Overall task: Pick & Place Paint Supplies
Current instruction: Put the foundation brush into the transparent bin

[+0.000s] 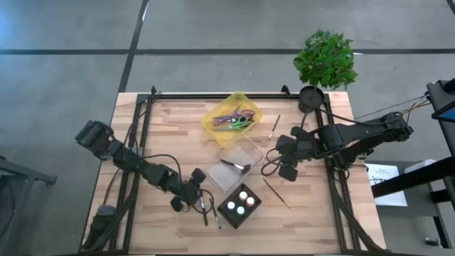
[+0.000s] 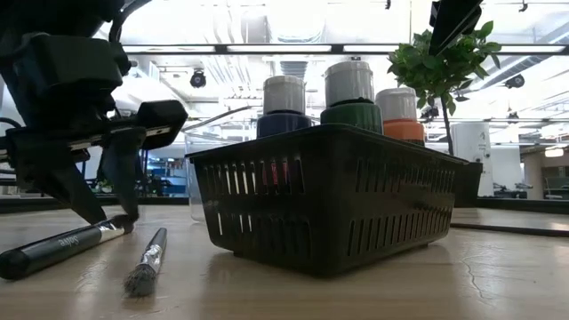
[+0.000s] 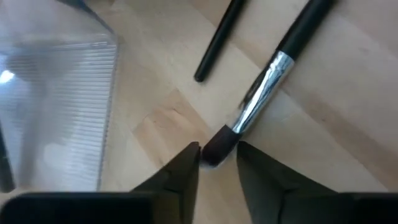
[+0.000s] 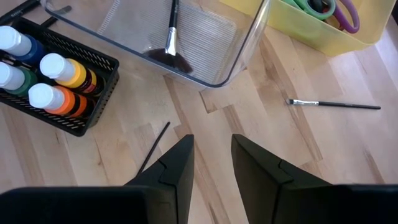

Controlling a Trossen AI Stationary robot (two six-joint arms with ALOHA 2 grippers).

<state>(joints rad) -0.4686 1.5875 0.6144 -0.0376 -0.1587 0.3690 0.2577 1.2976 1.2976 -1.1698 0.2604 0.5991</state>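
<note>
Two dark-handled brushes lie on the wood near the table's front: a thick one (image 3: 273, 68) with a silver ferrule and a thin one (image 3: 217, 40). My left gripper (image 1: 201, 204) is down on the thick brush (image 2: 62, 246), closing on its bristle end. Right of it stands a black basket (image 1: 240, 205) with several white-capped paint bottles (image 4: 53, 81) upright in it. My right gripper (image 4: 211, 155) hangs open, high above the table's right half (image 1: 288, 169), holding nothing. Two more thin brushes lie loose, one (image 1: 276, 193) below the right gripper and one (image 4: 333, 104) farther back. My left gripper is closing on the thick brush's dark bristle tuft (image 3: 217, 146), just past the ferrule, between its two fingertips (image 3: 194, 155). The fingers slant down from above and lie across the brush. The brush rests flat on the table, handle (image 3: 311, 25) pointing away from the gripper.
A clear plastic box (image 1: 236, 165) with one brush (image 4: 171, 37) in it stands mid-table, just behind the left gripper. A yellow tray (image 1: 232, 117) of scissors sits behind it. A potted plant (image 1: 325, 60) is at the far right corner. Bare wood lies front right.
</note>
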